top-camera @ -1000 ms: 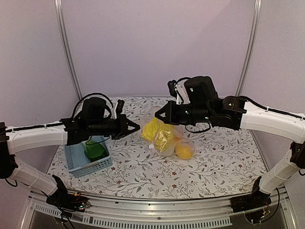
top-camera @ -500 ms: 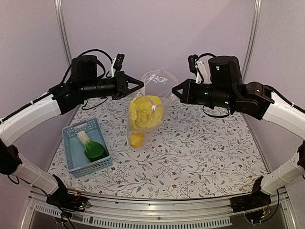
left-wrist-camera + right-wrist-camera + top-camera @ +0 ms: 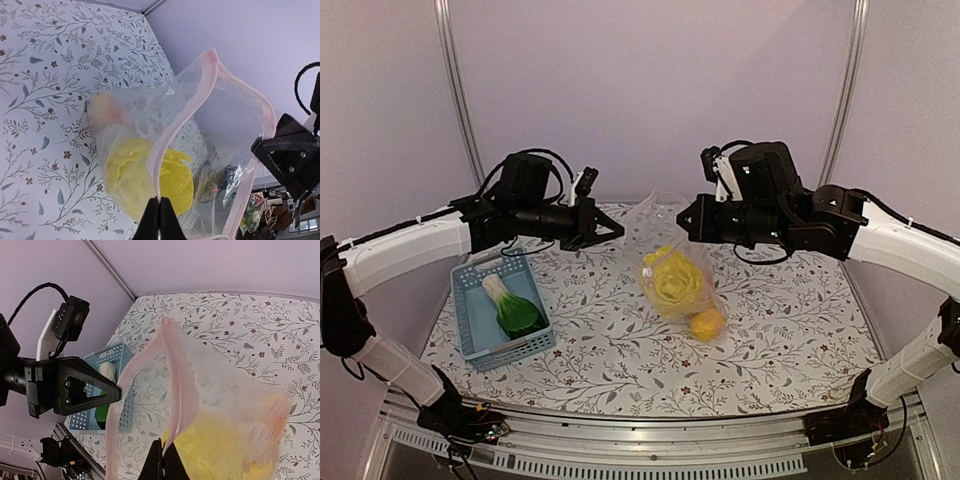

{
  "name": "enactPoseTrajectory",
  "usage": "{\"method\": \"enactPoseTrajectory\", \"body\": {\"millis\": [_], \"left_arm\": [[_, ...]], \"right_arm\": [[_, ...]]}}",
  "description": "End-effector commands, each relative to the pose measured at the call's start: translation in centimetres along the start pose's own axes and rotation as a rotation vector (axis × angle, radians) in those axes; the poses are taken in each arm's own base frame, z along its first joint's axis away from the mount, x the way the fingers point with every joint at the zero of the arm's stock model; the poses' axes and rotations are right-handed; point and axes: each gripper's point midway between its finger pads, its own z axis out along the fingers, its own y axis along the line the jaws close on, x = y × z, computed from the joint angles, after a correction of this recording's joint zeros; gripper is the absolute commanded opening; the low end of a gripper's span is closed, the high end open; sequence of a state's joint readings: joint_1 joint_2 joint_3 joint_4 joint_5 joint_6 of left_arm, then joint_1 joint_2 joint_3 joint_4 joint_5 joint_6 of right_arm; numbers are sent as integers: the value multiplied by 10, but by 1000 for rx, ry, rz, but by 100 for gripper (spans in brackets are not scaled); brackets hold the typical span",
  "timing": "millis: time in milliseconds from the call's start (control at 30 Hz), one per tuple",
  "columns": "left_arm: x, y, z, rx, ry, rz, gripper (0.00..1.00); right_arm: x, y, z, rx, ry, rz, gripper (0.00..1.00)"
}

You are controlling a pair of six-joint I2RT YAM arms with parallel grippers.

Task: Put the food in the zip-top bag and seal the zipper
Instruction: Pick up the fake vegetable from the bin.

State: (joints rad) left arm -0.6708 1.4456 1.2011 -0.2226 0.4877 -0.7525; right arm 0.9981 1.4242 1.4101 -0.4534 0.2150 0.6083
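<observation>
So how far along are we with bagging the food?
Partly done. The napa cabbage and a round yellow-orange fruit are inside the zip-top bag. In hand: the left gripper and right gripper each pinch the bag's mouth, which gapes open along the pink zipper. Left: the bok choy lies in the blue basket, and the zipper is unsealed.

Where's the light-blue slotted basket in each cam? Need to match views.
Top external: light-blue slotted plastic basket at the lower left of the picture, near the left arm.
Left wrist: not in view.
Right wrist: same basket left of centre, behind the left hand.
Shared landmark: clear plastic zip-top bag with pink mouth edge, seen in all three views.
</observation>
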Motion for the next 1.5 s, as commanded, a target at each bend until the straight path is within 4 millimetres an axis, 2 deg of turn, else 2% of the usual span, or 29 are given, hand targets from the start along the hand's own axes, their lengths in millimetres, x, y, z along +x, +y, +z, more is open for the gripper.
{"method": "enactPoseTrajectory", "body": {"millis": [0, 367, 433, 533, 700, 833, 933, 1000, 1067, 1200, 1267, 1467], "left_arm": [[3, 5, 2, 14, 21, -7, 0], [1, 12, -14, -60, -28, 30, 0], [-1, 13, -18, -79, -44, 43, 8], [-6, 18, -28, -134, -81, 64, 26], [-12, 24, -50, -205, -145, 103, 50], [-13, 32, -71, -296, -174, 149, 61], [-11, 45, -93, -408, -199, 175, 67], [-7, 60, -109, -490, -219, 160, 73], [1, 84, -121, -571, -232, 106, 77], [24, 146, -149, -700, -277, -144, 79], [43, 178, -161, -759, -303, -280, 79], [72, 229, -184, -870, -396, -448, 77]], "right_arm": [[-4, 5, 0, -26, -1, 23, 0], [-5, 14, 3, -59, 12, 22, 0], [-7, 16, 3, -63, 9, 20, 0], [-10, 17, 1, -70, 1, 16, 0], [-13, 20, -1, -79, -6, 9, 0], [-12, 21, -1, -81, -5, 3, 0], [-12, 20, 0, -79, -4, 2, 0], [-12, 20, 0, -78, -3, 3, 0], [-12, 20, 1, -79, -3, 2, 0], [-11, 21, 3, -84, -3, 4, 0], [-11, 22, 4, -87, 1, 2, 0], [-11, 23, 4, -94, -3, 1, 0]]}}
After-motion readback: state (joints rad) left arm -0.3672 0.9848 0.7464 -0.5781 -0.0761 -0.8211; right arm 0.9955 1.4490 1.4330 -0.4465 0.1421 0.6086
